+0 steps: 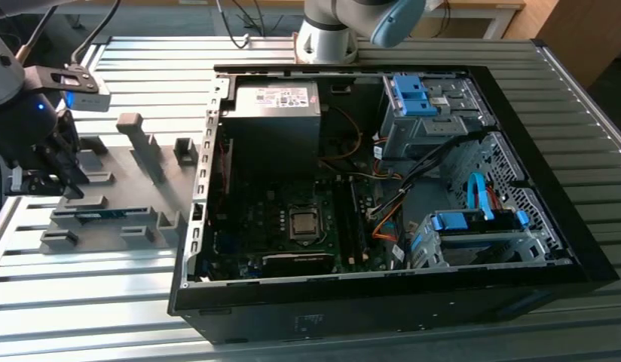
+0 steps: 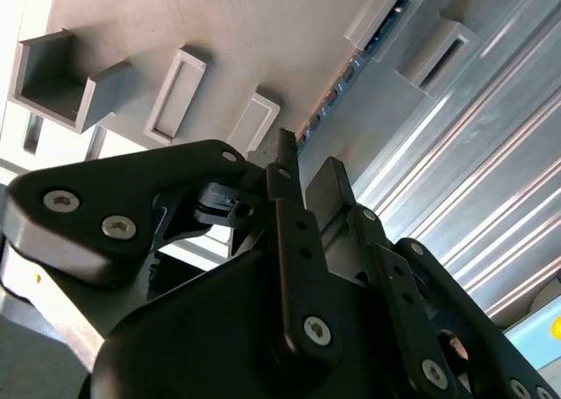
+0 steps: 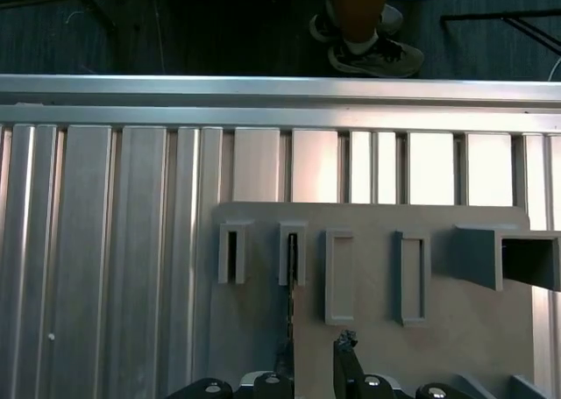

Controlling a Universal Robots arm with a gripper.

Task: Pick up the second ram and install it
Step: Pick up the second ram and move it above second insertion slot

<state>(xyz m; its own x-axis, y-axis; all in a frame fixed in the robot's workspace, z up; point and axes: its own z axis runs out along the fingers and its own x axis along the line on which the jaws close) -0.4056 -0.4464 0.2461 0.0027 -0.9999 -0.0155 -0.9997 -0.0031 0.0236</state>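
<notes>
The pick-up step is in hand. The second ram (image 3: 290,281) stands on its thin edge in a slot of the grey holder plate (image 3: 438,346). The gripper (image 3: 316,353) hangs just over the plate, near one end of the ram. Its fingers (image 2: 282,178) are spread apart and hold nothing. I think the grab needs one finger on each side of the thin strip, then a soft squeeze. The open computer case (image 1: 290,320) sits beside the plate.
</notes>
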